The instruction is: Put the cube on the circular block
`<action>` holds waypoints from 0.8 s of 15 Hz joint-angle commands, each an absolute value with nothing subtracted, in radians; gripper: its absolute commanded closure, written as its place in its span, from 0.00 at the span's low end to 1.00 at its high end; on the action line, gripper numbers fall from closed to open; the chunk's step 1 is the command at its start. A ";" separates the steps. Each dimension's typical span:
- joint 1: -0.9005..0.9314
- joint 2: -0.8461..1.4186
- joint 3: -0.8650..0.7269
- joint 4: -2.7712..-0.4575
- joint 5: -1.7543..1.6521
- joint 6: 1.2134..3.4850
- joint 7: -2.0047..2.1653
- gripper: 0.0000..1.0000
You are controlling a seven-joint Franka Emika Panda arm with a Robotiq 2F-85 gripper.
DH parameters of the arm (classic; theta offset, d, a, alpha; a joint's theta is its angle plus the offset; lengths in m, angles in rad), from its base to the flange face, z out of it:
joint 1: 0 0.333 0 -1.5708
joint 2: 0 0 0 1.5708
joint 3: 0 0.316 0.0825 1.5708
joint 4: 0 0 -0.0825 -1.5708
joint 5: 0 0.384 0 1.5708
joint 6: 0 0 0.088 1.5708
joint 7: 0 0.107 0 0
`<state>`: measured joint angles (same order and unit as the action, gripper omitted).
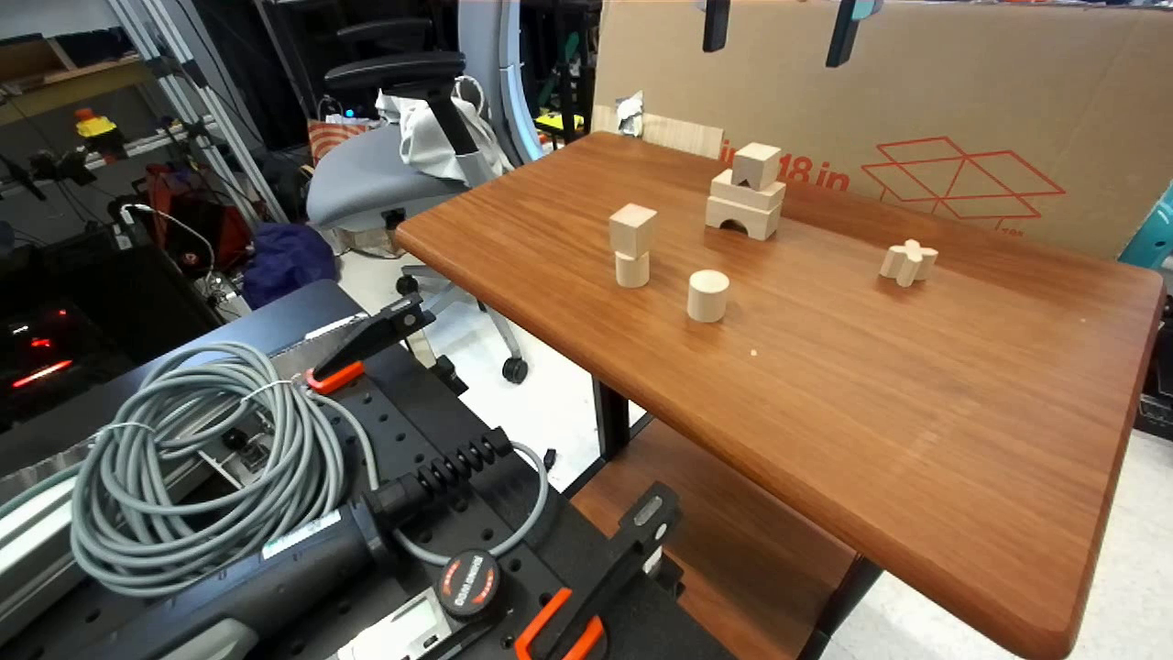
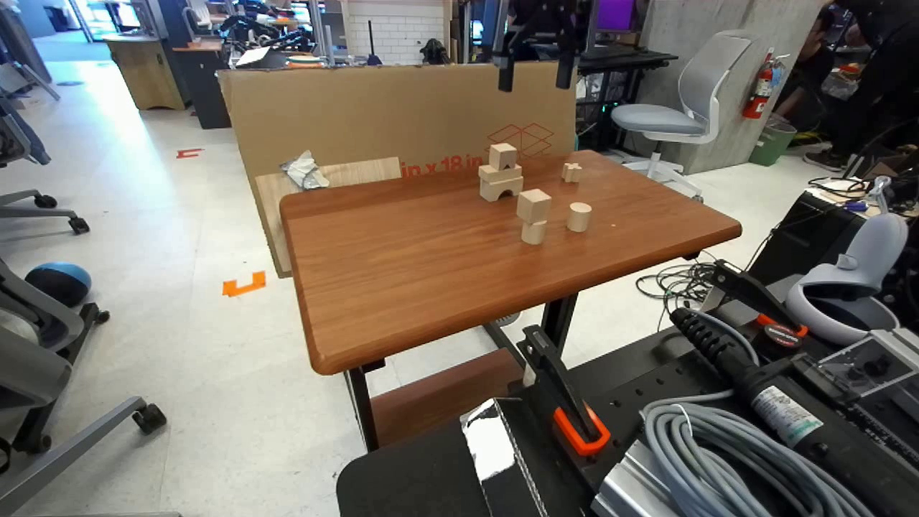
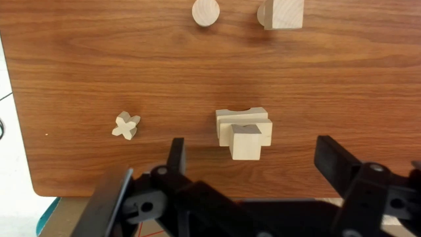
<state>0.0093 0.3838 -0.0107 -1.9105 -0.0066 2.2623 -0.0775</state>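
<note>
The hand (image 2: 535,82) is hanging above the surface (image 2: 402,280), its fingers spread wide. Below it, a small block (image 3: 246,146), seemingly notched, is sitting on a flat block (image 1: 744,196), which is topping an arch block (image 1: 747,214). Left of the hand in the wrist view, an X-shaped block (image 3: 125,126) is standing. Farther from the hand, the cube (image 1: 632,229) is resting on a circular block (image 1: 632,272); a second circular block (image 1: 707,298) is standing near it.
</note>
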 commanded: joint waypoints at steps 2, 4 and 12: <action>0.024 0.476 -0.017 -1.823 -0.050 2.269 -0.018 0.00; 0.028 0.504 -0.017 -1.795 -0.062 2.260 -0.009 0.00; 0.045 0.600 -0.012 -1.721 -0.076 2.244 -0.013 0.00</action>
